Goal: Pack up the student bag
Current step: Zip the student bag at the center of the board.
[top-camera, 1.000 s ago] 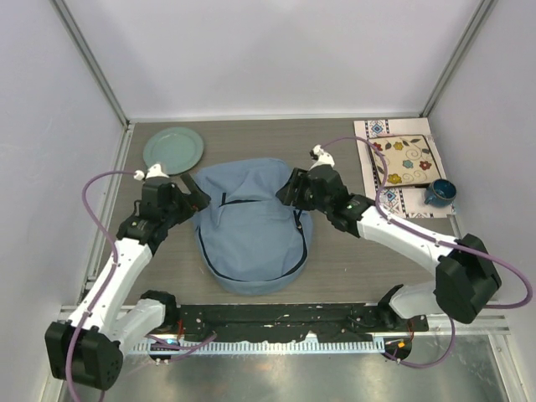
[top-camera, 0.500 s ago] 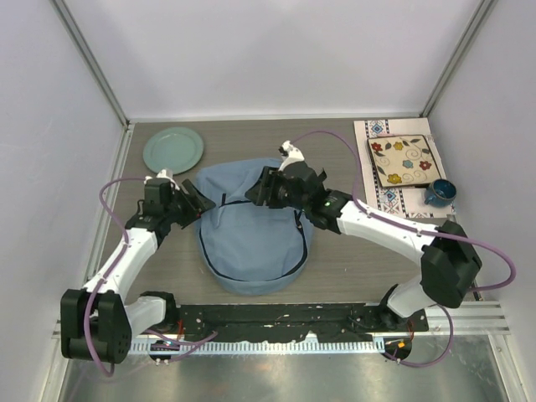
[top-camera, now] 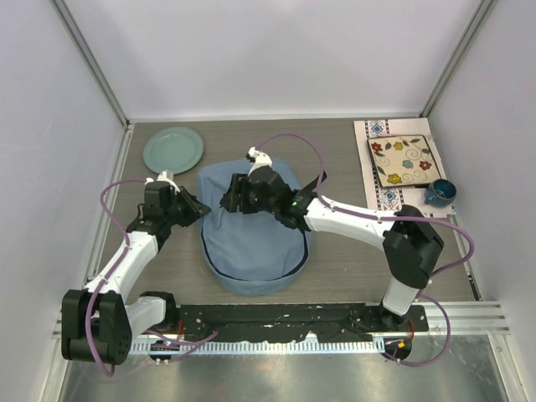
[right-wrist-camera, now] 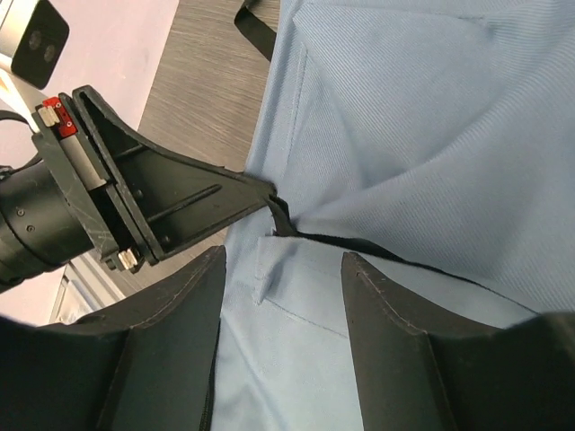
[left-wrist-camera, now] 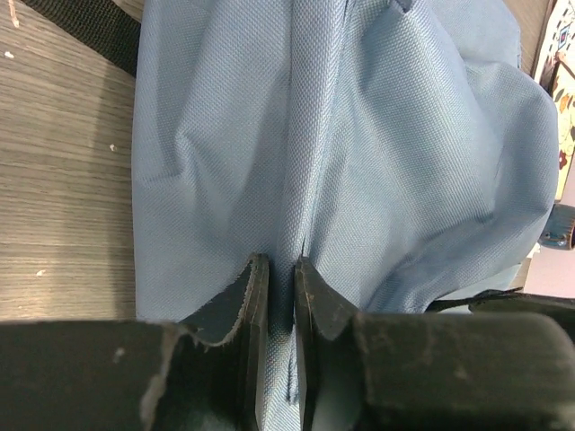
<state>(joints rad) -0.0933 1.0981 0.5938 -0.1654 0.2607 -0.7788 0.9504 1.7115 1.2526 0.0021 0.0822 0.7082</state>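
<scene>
While white walls enclose the wood table [top-camera: 352, 272], the student bag [top-camera: 251, 247] lies near-to-far; left jaws pinch its fabric, right jaws gape.

Enclosure: we record a small white-walled cell.
We note a grey wood-grain table [top-camera: 352, 268] closed in by plain walls [top-camera: 276, 59] at the back and both sides, aluminium posts [top-camera: 92, 63] in the rear corners, a black rail [top-camera: 276, 314] along the near edge, and even, soft light.

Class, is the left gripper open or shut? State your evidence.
Shut. The left gripper pinches a fold of the bag between nearly touching fingers.
</scene>
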